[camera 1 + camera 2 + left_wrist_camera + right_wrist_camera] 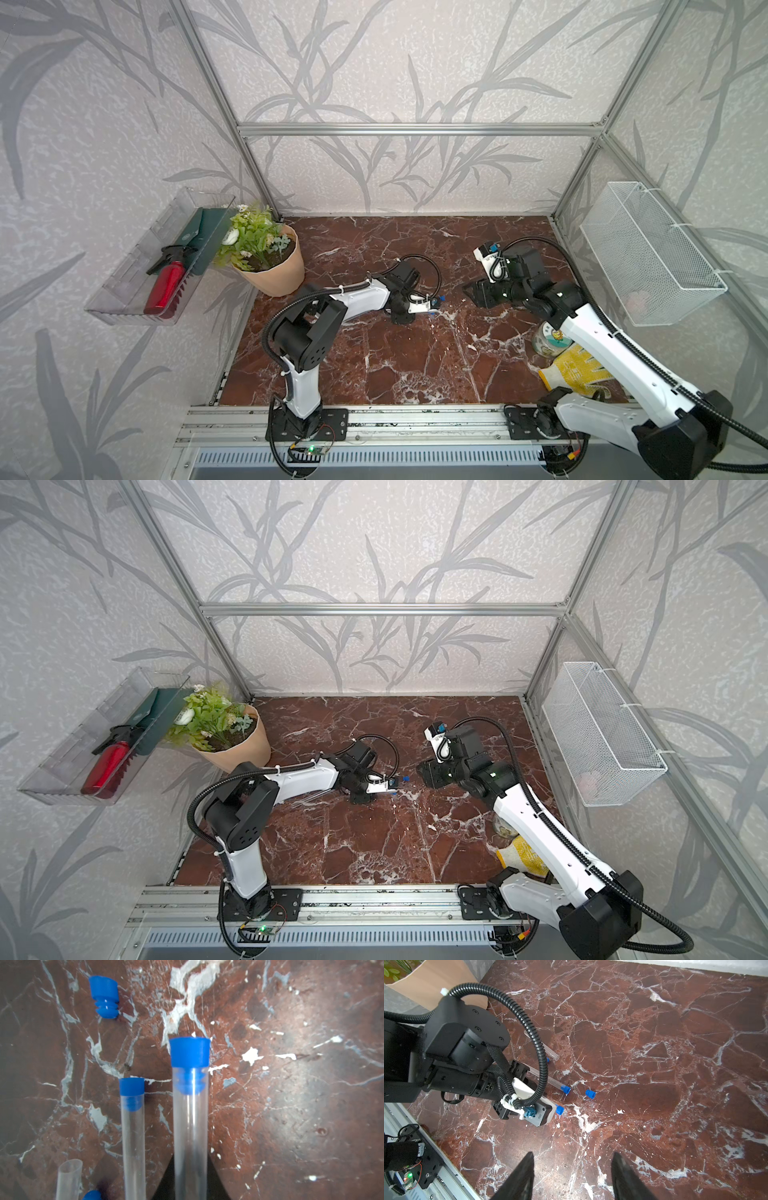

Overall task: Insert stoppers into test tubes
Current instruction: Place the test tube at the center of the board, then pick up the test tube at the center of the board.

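The left tool is clamped on a test tube, gripping the barrel and carrying it just above the worktop. A blue stopper sits in its mouth, ribbed end inside the glass and cap meeting the rim. Just beside it a second tube lies flat with a seated stopper of its own. Further over lies an open tube, unplugged, with a half-seen stopper near it. A loose stopper rests on its side beyond the tube mouths. I cannot make out a fourth tube for certain. The right tool hangs nearby with its jaws apart and nothing between them.

Two tubes look done, so the open one is likely next. The tubes should be light, stiff and slick. They roll readily and would probably crack under a hard squeeze, so the mid-barrel is the place to hold, firmly but not tightly. The stoppers look soft and tiny, smaller than the fingers. The wide cap is the part to pinch — that leaves the ribbed end free to enter the mouth squarely.
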